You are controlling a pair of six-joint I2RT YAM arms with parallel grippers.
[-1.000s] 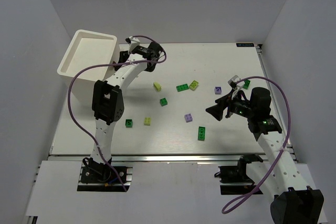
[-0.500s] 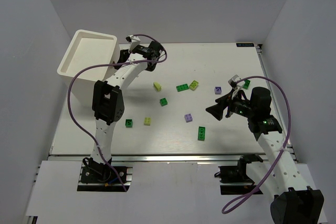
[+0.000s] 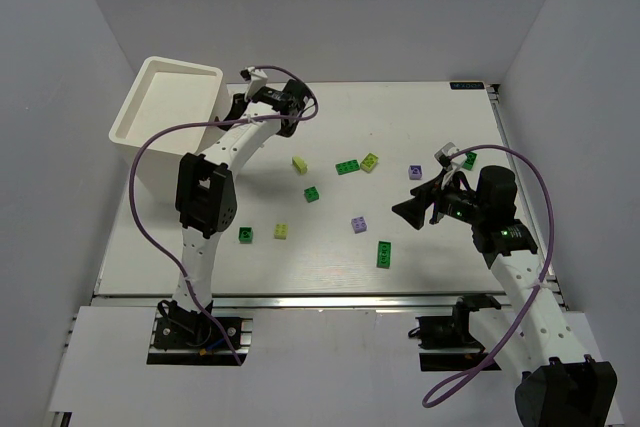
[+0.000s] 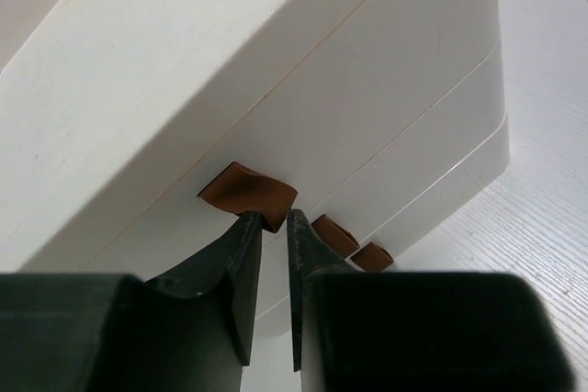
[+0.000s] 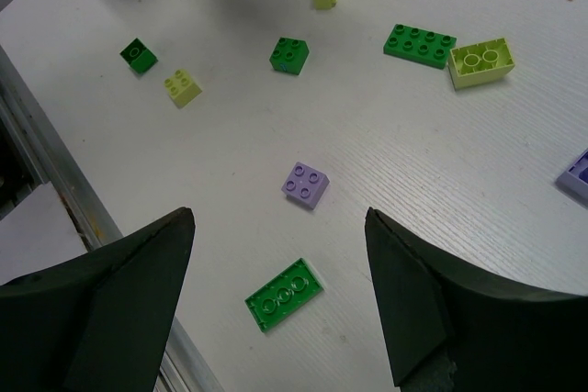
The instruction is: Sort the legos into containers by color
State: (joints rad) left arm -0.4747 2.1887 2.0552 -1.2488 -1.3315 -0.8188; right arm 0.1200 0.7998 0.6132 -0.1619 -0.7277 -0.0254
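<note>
Opening a container is the step in hand: the left tool [image 4: 274, 216] is clenched on the lower corner of the brown knob [image 4: 246, 188] of the top drawer [image 4: 395, 52], the right tool [image 5: 278, 218] hangs released above the legos [image 5: 306, 184] on the surface [image 5: 459, 227]; next, a straight outward pull appears required.

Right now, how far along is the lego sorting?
Done: nothing; all three drawers look shut and the legos lie loose on the table. In hand: the fingers of the left gripper flank the top knob, grip unclear. The right gripper hangs open over the legos, empty. Left: open drawers, sort every lego.
</note>
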